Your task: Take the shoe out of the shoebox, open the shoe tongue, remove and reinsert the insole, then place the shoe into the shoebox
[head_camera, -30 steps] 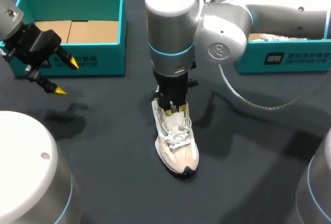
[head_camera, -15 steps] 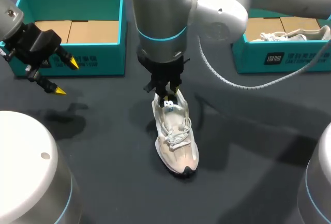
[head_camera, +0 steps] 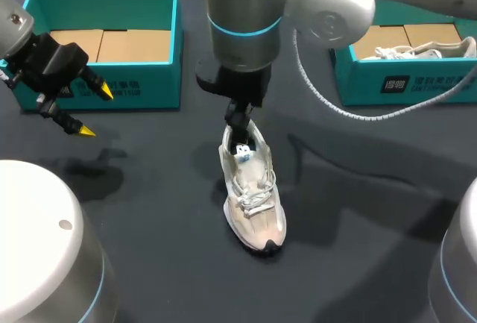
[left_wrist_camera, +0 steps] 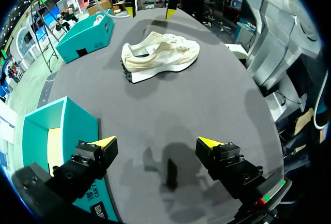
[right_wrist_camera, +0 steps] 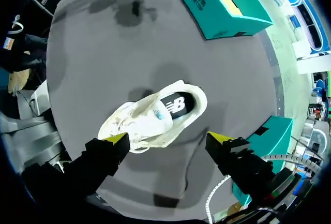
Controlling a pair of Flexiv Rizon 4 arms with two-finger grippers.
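At ten o'clock on the dark surface [head_camera: 149, 204], the left fingers [head_camera: 104, 91] hang spread, holding nothing, in front of the teal left shoebox [head_camera: 149, 77] at eleven. The pale shoe [head_camera: 253, 196] stands mid-surface, outside both boxes, toe toward five o'clock. The right fingers [right_wrist_camera: 118, 138] hover above its heel, spread, gripping nothing. At two o'clock the right shoebox [head_camera: 406, 84] holds another shoe [head_camera: 414, 51].
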